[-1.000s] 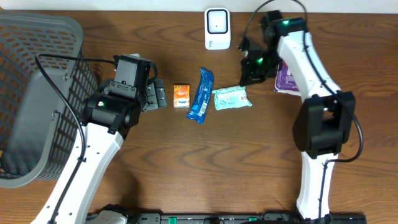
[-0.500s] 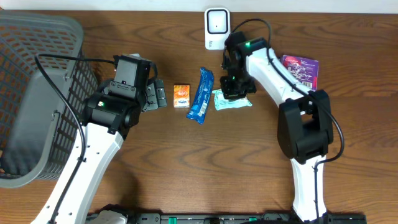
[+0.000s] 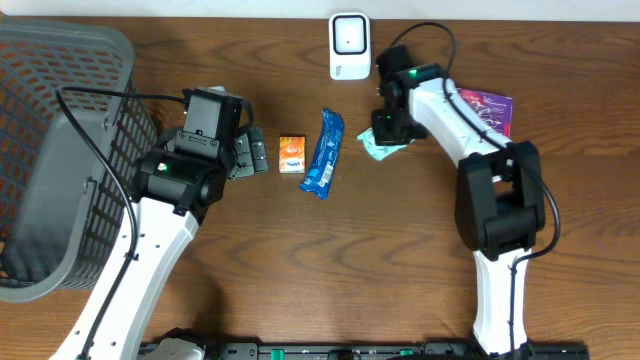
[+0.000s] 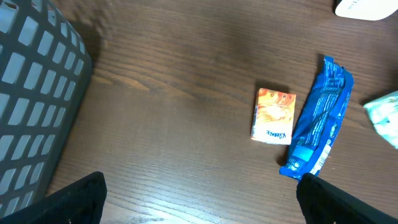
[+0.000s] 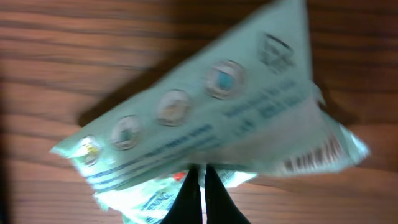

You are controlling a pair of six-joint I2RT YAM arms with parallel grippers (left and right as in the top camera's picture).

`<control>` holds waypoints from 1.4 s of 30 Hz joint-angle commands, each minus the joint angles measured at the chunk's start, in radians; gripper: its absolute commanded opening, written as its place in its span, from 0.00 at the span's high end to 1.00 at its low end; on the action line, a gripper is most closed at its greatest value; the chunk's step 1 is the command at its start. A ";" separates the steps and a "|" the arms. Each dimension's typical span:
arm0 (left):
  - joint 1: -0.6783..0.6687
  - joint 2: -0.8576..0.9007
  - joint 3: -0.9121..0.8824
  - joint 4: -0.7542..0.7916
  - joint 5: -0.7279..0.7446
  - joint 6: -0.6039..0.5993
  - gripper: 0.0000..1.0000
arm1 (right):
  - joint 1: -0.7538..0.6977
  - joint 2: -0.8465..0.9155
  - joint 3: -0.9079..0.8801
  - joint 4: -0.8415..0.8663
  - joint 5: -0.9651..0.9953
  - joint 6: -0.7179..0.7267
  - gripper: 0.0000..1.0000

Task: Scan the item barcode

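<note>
The right tool (image 5: 199,186) is clamped on an edge of the mint packet (image 5: 211,118), which is held down at the table a little in front of the scanner (image 3: 349,45); the left tool (image 3: 258,156) is spread apart; the packet's barcode (image 5: 311,155) should be turned squarely toward the scanner window and kept steady

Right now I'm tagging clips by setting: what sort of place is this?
Probably a mock checkout on a wooden table: a white scanner at the far edge, a grey basket at the left, and small packaged goods such as an orange box and a mint-green pack.

Shop checkout setup: scanner (image 3: 350,45), basket (image 3: 40,120).
</note>
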 commanded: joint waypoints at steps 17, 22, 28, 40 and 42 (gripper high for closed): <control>0.002 0.002 0.005 -0.003 -0.006 0.020 0.02 | 0.062 -0.002 0.225 -0.137 -0.349 -0.075 0.84; 0.002 0.002 0.005 -0.003 -0.006 0.020 0.02 | 0.116 -0.001 0.117 -0.005 -0.349 0.033 0.87; 0.002 0.002 0.005 -0.003 -0.006 0.020 0.02 | 0.173 -0.001 -0.018 0.154 -0.314 0.172 0.77; 0.002 0.002 0.005 -0.003 -0.006 0.020 0.02 | 0.189 -0.001 -0.047 0.143 -0.042 0.201 0.77; 0.002 0.002 0.005 -0.003 -0.006 0.020 0.02 | 0.185 -0.001 -0.047 0.148 0.022 0.201 0.77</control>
